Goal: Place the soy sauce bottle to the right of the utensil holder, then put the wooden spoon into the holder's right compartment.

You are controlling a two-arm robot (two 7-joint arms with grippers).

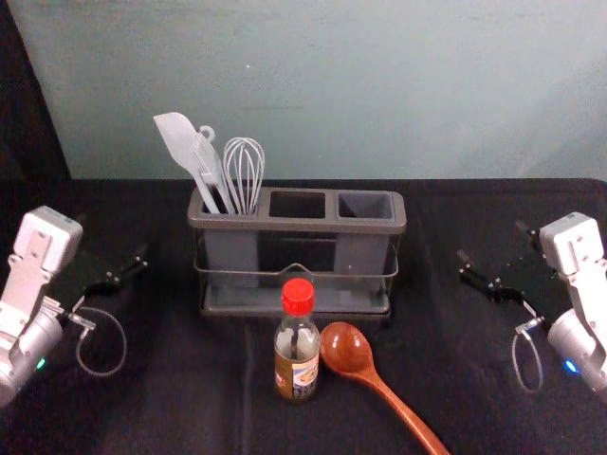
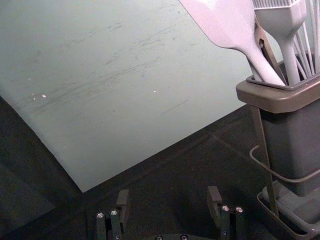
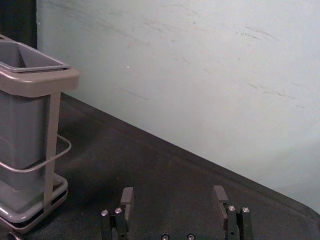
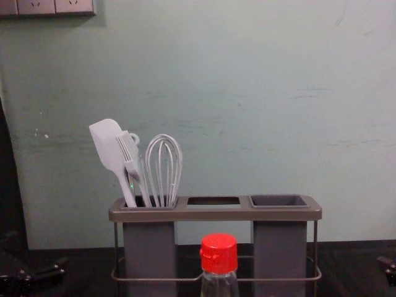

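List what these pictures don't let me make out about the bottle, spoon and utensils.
Wooden spoon: handle's end cut off by the head view's lower edge.
Soy sauce bottle: base cut off by the chest view's lower edge; label's small print too small in the head view.
Whisk and spatula: lower ends hidden in the chest view by the left compartment.

Pale grey-green wall (image 1: pixel 379 95), black cloth (image 1: pixel 171 408).

Head view angled down, chest level, wrists close from either side, holder (image 1: pixel 298 225) shared
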